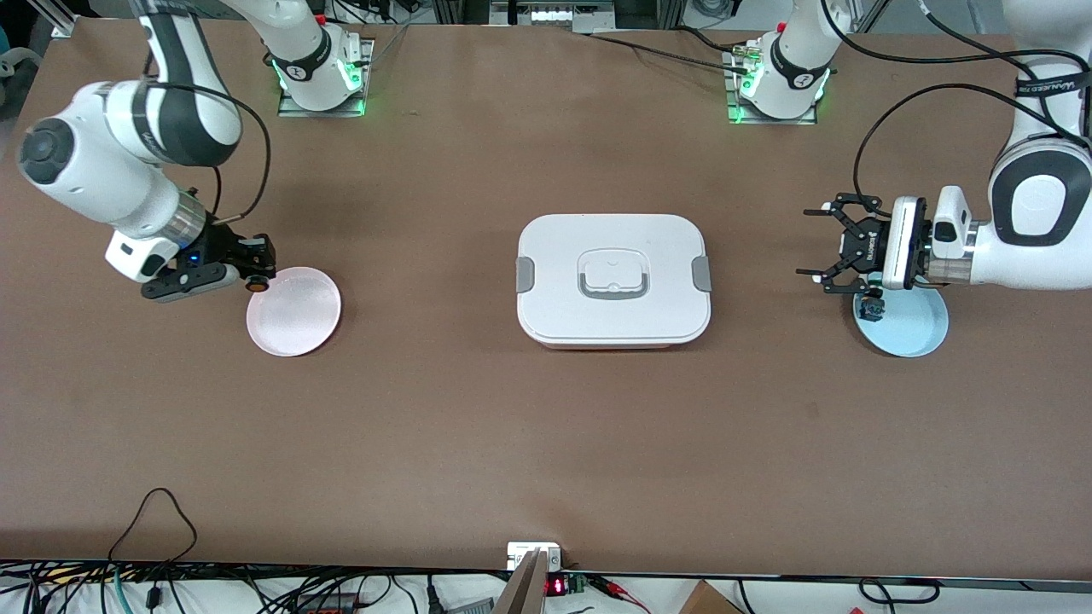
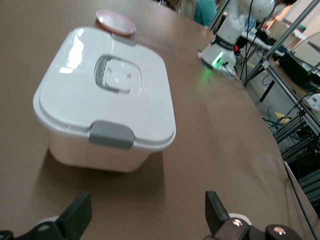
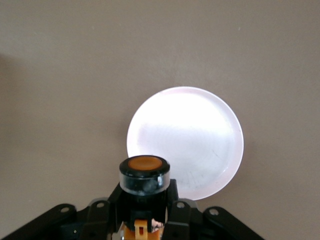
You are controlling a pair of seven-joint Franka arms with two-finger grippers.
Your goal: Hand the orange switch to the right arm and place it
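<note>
My right gripper [image 1: 253, 271] is shut on the orange switch [image 1: 256, 286], a tiny black piece with an orange button top. It holds the switch at the rim of the pink plate [image 1: 293, 310], at the right arm's end of the table. In the right wrist view the switch [image 3: 145, 172] stands between the fingers of the right gripper [image 3: 144, 212], over the edge of the pink plate [image 3: 190, 135]. My left gripper [image 1: 804, 243] is open and empty, by the light blue plate [image 1: 909, 328]. In the left wrist view its fingers [image 2: 75, 215] are spread wide.
A white lidded box [image 1: 612, 277] with grey latches sits in the middle of the table; it also shows in the left wrist view [image 2: 107, 95]. A small piece with a teal-blue top [image 1: 870, 309] lies on the blue plate under the left gripper's body.
</note>
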